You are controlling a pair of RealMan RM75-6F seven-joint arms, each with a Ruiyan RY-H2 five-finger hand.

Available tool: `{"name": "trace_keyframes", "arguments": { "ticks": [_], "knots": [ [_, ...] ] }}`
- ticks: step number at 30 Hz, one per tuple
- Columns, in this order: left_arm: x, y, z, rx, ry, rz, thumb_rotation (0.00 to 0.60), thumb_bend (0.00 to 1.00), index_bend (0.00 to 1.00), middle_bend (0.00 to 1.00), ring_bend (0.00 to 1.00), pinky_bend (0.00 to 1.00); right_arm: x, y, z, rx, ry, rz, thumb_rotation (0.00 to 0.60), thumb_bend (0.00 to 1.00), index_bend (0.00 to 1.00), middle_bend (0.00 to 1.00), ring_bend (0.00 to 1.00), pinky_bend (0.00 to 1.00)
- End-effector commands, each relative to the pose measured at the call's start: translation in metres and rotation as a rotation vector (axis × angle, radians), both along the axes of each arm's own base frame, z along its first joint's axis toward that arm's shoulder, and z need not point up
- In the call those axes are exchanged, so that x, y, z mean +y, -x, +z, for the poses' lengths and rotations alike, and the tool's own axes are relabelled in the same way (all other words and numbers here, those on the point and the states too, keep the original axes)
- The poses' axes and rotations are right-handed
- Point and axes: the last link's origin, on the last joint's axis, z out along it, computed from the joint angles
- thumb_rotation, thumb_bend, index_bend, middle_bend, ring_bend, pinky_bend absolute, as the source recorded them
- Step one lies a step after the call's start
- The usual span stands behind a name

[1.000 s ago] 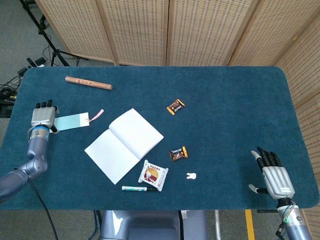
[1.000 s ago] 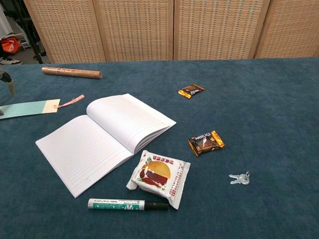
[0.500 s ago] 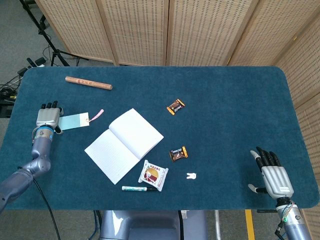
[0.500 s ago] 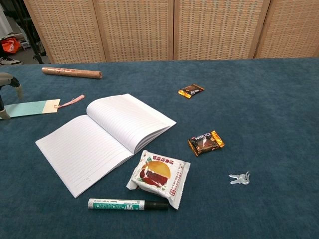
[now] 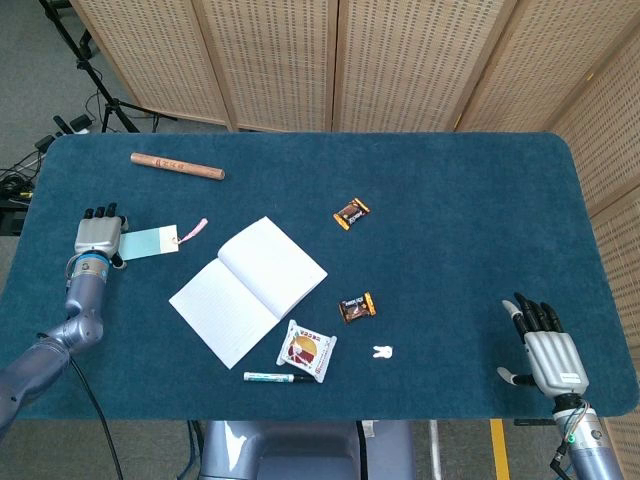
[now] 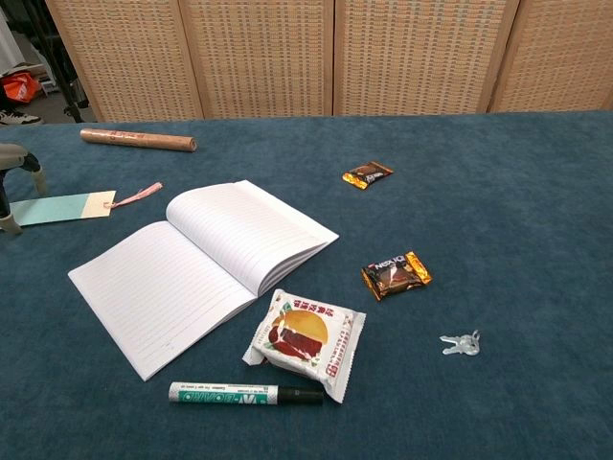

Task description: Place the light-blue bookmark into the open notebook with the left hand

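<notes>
The light-blue bookmark (image 5: 152,241) (image 6: 63,208) with a pink tassel lies flat on the blue table, left of the open notebook (image 5: 250,288) (image 6: 201,264). My left hand (image 5: 97,236) (image 6: 13,192) is over the bookmark's left end and hides it in the head view. In the chest view its fingers are apart, one above and one below the card's end, and the card still lies flat. My right hand (image 5: 549,350) hovers over the table's near right corner with fingers spread and nothing in it; the chest view does not show it.
A wooden roll (image 5: 177,166) (image 6: 137,140) lies behind the bookmark. Two chocolate wrappers (image 5: 351,213) (image 5: 357,307), a snack packet (image 5: 306,350), a green marker (image 5: 277,377) and small keys (image 6: 461,343) lie right of and in front of the notebook.
My left hand has slid right and a little forward, covering more of the bookmark's left end. The bookmark, notebook and right hand have stayed put.
</notes>
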Motion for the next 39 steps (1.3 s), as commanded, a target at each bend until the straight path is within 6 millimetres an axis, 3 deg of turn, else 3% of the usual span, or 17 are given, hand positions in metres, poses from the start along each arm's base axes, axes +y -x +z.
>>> {"name": "trace_keyframes", "arguments": {
  "ticks": [1, 19, 39],
  "knots": [
    [0.0003, 0.0002, -0.0012, 0.001, 0.002, 0.000, 0.600, 0.14, 0.33, 0.00, 0.00, 0.00, 0.0001, 0.0000, -0.0005, 0.002, -0.002, 0.000, 0.600, 0.16, 0.00, 0.00, 0.00, 0.00],
    [-0.0010, 0.0005, -0.0098, 0.007, 0.018, -0.003, 0.600, 0.18, 0.33, 0.00, 0.00, 0.00, 0.0006, -0.0012, -0.0011, 0.004, -0.001, 0.005, 0.600, 0.16, 0.00, 0.00, 0.00, 0.00],
    [-0.0020, -0.0022, -0.0068, 0.006, 0.011, -0.013, 0.600, 0.34, 0.33, 0.00, 0.00, 0.00, 0.0012, -0.0021, -0.0023, 0.005, -0.005, 0.008, 0.600, 0.16, 0.00, 0.00, 0.00, 0.00]
  ]
}}
